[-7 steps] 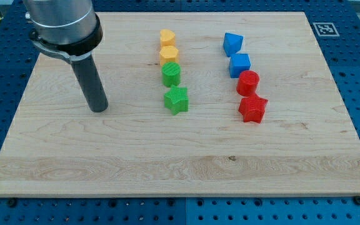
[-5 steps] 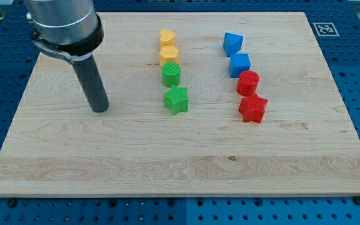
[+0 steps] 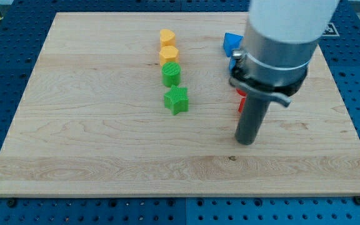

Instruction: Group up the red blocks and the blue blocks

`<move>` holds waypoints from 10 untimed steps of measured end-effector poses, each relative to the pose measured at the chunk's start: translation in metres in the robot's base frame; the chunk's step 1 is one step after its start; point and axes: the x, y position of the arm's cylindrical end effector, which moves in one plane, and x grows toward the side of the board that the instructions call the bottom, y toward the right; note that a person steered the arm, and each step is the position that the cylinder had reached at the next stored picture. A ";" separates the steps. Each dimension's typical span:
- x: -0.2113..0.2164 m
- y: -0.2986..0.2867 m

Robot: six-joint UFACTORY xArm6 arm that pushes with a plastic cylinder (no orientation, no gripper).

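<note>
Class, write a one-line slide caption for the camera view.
My tip rests just below the half-hidden red and blue blocks, right of the yellow-green column.

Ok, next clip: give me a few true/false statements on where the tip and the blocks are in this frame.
1. My tip rests on the board toward the view's bottom of the red and blue blocks. True.
2. The green star block touches my tip. False: it lies well to the view's left of it.
3. Two yellow blocks head the left column. True.
4. The arm hides none of the red blocks. False: only slivers of red show beside the rod.
5. A blue block shows at the view's left of the arm. True.
</note>
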 end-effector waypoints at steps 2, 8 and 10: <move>-0.013 0.001; -0.082 0.020; -0.119 0.026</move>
